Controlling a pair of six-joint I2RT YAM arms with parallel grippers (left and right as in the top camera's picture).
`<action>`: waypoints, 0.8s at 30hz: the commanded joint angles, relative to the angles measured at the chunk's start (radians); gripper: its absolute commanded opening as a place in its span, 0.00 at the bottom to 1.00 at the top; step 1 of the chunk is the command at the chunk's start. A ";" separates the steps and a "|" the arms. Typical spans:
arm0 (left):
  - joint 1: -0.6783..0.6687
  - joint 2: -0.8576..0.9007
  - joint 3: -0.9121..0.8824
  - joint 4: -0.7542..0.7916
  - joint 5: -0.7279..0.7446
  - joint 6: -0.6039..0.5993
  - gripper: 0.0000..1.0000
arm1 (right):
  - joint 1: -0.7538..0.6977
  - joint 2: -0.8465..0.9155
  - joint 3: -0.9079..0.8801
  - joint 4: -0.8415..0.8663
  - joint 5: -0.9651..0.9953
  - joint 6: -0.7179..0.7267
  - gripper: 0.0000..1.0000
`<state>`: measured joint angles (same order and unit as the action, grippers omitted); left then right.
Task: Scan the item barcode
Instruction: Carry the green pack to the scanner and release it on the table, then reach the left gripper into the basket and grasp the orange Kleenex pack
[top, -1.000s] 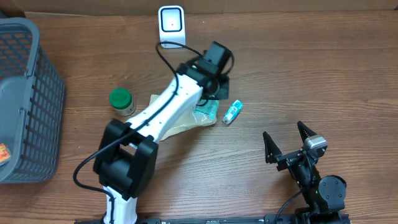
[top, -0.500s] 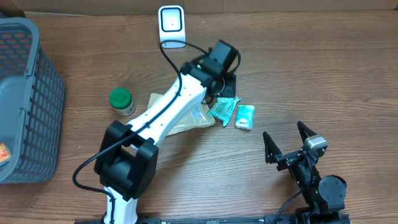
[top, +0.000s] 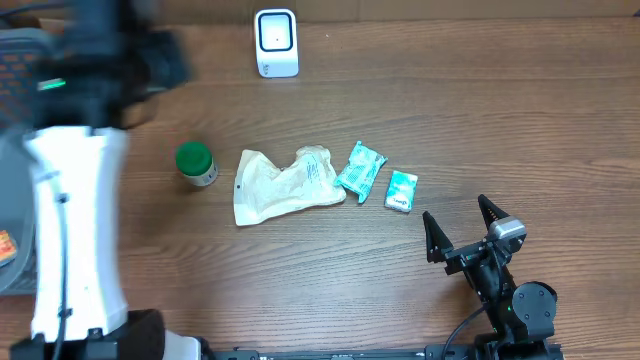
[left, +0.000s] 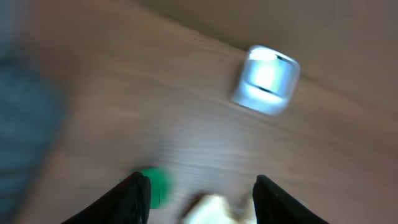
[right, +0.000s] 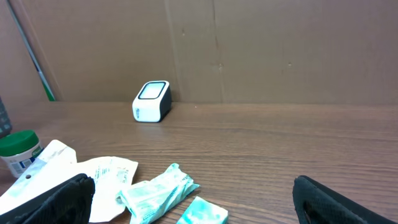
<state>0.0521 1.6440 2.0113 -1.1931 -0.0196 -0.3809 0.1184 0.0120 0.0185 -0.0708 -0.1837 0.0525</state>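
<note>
The white barcode scanner (top: 276, 42) stands at the table's far edge, also in the right wrist view (right: 152, 101) and blurred in the left wrist view (left: 266, 79). Mid-table lie a green-capped bottle (top: 195, 163), a white pouch (top: 285, 183), a teal packet (top: 361, 168) and a small teal box (top: 401, 190). My left gripper (top: 165, 62) is a blur high at the far left, open and holding nothing (left: 202, 199). My right gripper (top: 465, 232) rests open near the front edge, just short of the small teal box (right: 202, 214).
A grey plastic basket (top: 12, 200) stands at the table's left edge, partly hidden by the left arm. Brown cardboard walls rise behind the scanner.
My left gripper opened and rose. The left arm then swung fast to the far left. The right arm stayed still.
</note>
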 joint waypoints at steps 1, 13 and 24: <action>0.186 0.011 -0.001 -0.034 -0.014 0.038 0.54 | -0.002 -0.009 -0.011 0.006 -0.004 0.003 1.00; 0.611 0.139 -0.253 0.161 -0.141 0.053 0.48 | -0.002 -0.009 -0.011 0.006 -0.004 0.003 1.00; 0.776 0.204 -0.434 0.314 -0.172 0.295 0.58 | -0.002 -0.009 -0.011 0.006 -0.004 0.003 1.00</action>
<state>0.7956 1.8328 1.6260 -0.9249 -0.1558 -0.2237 0.1184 0.0120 0.0185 -0.0708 -0.1837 0.0525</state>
